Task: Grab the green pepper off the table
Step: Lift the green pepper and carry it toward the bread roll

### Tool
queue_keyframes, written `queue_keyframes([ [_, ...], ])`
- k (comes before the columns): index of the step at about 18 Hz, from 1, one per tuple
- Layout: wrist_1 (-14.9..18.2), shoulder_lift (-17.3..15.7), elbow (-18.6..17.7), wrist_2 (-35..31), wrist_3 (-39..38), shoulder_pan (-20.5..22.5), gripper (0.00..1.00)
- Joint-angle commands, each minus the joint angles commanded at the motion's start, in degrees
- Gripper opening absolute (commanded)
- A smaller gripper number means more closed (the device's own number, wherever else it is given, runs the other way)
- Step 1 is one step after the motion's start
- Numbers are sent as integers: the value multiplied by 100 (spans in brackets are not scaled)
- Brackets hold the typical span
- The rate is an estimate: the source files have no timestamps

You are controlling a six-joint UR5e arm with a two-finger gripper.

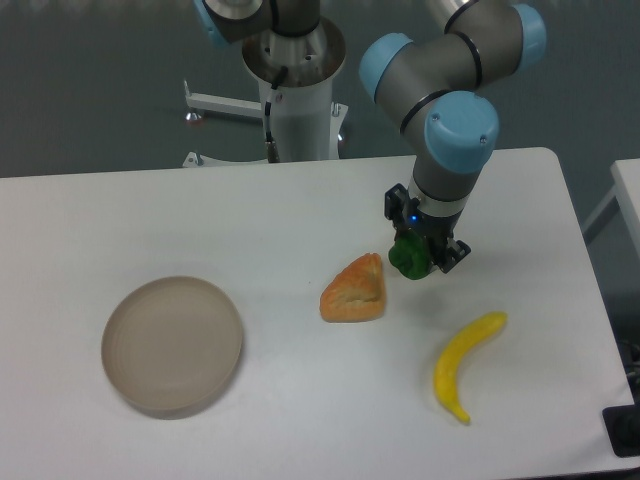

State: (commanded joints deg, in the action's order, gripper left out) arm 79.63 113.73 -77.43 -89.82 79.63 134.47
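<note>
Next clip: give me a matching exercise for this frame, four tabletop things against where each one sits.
Things:
1. green pepper
2. plate
3. banana
4. orange wedge-shaped piece

Places:
A. front right of the table
B. middle of the table, just left of the hand
C. front left of the table
D. between the hand's fingers

Pairs: 1-D, 2-C, 3-A, 4-B
</note>
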Motion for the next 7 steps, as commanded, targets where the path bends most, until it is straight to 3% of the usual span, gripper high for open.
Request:
queue_keyframes([
  [7,-9,0,44,26,26,44,16],
])
